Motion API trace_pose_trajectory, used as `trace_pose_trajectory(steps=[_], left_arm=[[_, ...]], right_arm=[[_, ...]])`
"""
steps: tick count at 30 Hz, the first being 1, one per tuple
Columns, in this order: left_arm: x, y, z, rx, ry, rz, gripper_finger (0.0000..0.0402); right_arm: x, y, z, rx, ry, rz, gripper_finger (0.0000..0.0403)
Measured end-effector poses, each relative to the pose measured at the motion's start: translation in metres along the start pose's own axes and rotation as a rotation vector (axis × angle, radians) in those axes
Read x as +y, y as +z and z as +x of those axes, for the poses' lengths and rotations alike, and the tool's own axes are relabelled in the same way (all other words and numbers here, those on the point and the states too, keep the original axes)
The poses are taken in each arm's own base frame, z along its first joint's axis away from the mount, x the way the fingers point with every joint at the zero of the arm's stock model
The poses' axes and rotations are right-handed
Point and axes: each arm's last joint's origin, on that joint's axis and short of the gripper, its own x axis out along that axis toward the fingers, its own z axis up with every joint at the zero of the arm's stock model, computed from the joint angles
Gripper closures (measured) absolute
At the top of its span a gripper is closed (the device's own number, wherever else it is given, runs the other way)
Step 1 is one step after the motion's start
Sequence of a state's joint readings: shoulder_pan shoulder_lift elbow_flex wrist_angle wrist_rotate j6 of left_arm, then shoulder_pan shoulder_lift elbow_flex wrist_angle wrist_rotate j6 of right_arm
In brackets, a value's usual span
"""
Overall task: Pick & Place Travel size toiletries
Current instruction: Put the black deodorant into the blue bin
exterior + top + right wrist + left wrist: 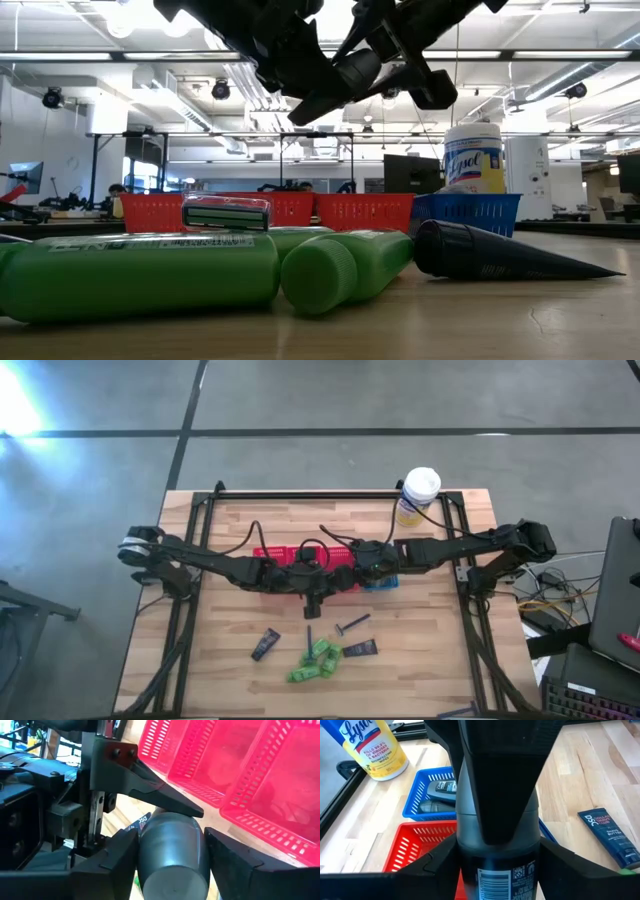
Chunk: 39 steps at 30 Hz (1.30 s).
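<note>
Where grippers meet, grey bottle (497,845) on its side

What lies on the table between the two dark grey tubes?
In the high view, a thin dark razor and the green pieces lie between the left tube and right tube. Above, the left gripper and right gripper both clasp a grey bottle.

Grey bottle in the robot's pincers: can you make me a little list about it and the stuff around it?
held thing: grey bottle
holders: left pincer and right pincer, both closed on it
where: in the air, near the red basket
blue basket: dark items inside
on table: green pieces, two grey tubes, two razors
back edge: yellow canister
</note>
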State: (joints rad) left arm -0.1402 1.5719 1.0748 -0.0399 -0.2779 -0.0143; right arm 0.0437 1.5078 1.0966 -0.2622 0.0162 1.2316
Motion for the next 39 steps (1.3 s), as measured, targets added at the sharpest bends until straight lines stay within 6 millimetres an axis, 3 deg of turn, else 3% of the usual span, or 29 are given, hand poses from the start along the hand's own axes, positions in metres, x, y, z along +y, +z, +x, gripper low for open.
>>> trace_pose_trajectory(steps=[8, 12, 16, 22, 30, 39], left_arm=[[0.001, 0.0, -0.001, 0.008, 0.024, 0.005, 0.0107], [0.002, -0.007, -0.002, 0.073, 0.059, 0.015, 0.0101], [0.003, -0.015, -0.005, 0.162, 0.079, 0.004, 0.0104], [0.006, -0.02, -0.008, 0.212, 0.106, -0.03, 0.0109], [0.012, -0.02, -0.007, 0.222, 0.127, -0.06, 0.0113], [0.016, -0.036, -0.021, 0.425, 0.094, -0.024, 0.0113]], right_arm=[[-0.008, -0.001, -0.003, -0.03, -0.138, -0.046, 0.0214], [-0.013, -0.001, -0.015, -0.063, -0.295, -0.104, 0.0214], [-0.007, -0.002, -0.042, -0.187, -0.405, -0.16, 0.0214], [-0.016, -0.023, -0.071, -0.369, -0.649, -0.189, 0.0214], [-0.046, -0.04, -0.051, -0.452, -0.785, -0.169, 0.0211], [-0.066, -0.045, -0.044, -0.419, -0.844, -0.128, 0.0205]])
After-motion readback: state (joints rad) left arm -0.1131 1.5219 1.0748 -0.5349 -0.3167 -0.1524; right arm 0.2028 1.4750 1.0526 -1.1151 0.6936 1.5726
